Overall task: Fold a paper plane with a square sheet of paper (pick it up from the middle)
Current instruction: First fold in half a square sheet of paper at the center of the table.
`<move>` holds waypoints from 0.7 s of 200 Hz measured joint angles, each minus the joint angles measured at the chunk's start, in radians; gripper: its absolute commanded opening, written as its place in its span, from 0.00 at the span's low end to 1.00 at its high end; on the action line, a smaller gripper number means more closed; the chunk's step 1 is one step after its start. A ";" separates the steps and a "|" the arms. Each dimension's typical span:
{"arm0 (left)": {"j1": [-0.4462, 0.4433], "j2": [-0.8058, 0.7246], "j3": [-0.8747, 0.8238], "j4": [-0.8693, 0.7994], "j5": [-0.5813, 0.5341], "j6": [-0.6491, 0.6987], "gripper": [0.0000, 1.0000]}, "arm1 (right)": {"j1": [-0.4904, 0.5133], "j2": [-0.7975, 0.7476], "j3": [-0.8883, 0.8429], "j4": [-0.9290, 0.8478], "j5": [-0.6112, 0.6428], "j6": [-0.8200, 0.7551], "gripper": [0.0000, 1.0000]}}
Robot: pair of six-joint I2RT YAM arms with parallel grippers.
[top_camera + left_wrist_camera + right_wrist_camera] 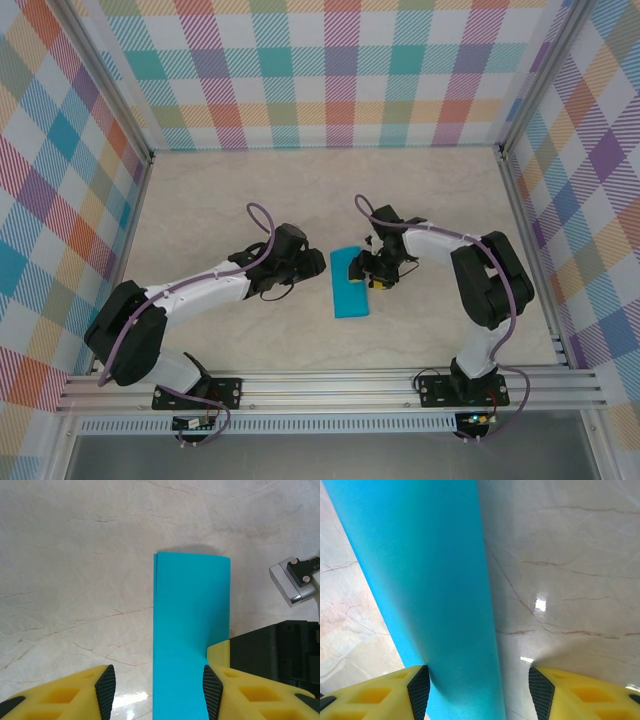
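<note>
The folded teal-blue square sheet of paper (350,284) lies flat as a long rectangle in the middle of the beige marble tabletop (230,190). There is bare surface all round it, and the plaid walls (340,70) are well apart. Both arms reach inward, the left gripper (318,263) at the paper's left edge and the right gripper (377,276) at its right edge, their jaws parted and clasping nothing.

The sheet of paper (350,285) lies on the counter (200,200) near its middle, a little toward the near edge, with its long sides running from near edge to far edge. The left hand (318,265) stands just left of the sheet's far half and the right hand (374,274) is at its right side, fingers parted, so the sheet lies between them.
</note>
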 measured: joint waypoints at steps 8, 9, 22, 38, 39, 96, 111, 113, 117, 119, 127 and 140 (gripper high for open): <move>0.000 0.000 0.000 -0.001 -0.002 0.000 0.52 | 0.002 0.003 0.005 -0.005 0.004 0.000 0.59; 0.000 0.000 0.000 -0.001 -0.002 0.001 0.52 | 0.002 0.003 0.006 -0.006 0.005 0.000 0.59; 0.000 0.000 0.000 -0.003 -0.003 0.003 0.52 | 0.004 0.010 0.014 -0.016 0.011 0.000 0.59; 0.000 0.000 0.000 -0.003 -0.003 0.003 0.53 | 0.006 0.013 0.019 -0.024 0.015 0.000 0.59; 0.000 0.000 0.000 -0.003 -0.003 0.003 0.53 | 0.006 0.013 0.019 -0.024 0.015 0.000 0.58; 0.000 0.000 -0.007 0.001 0.002 0.003 0.53 | 0.009 0.025 0.037 -0.045 0.027 -0.005 0.58; 0.000 0.000 -0.007 0.002 0.002 0.003 0.53 | 0.010 0.029 0.042 -0.052 0.029 -0.008 0.58; 0.000 0.000 -0.007 0.002 0.002 0.003 0.53 | 0.010 0.031 0.043 -0.053 0.029 -0.008 0.59; 0.000 0.000 -0.007 0.002 0.002 0.003 0.52 | 0.011 0.031 0.045 -0.056 0.031 -0.008 0.59; 0.000 0.000 -0.007 0.002 0.002 0.003 0.53 | 0.011 0.032 0.047 -0.057 0.031 -0.008 0.59; 0.000 0.000 -0.007 0.002 0.002 0.003 0.53 | 0.011 0.034 0.050 -0.061 0.033 -0.009 0.59; 0.000 0.000 -0.007 0.002 0.002 0.003 0.52 | 0.012 0.040 0.057 -0.069 0.034 -0.011 0.59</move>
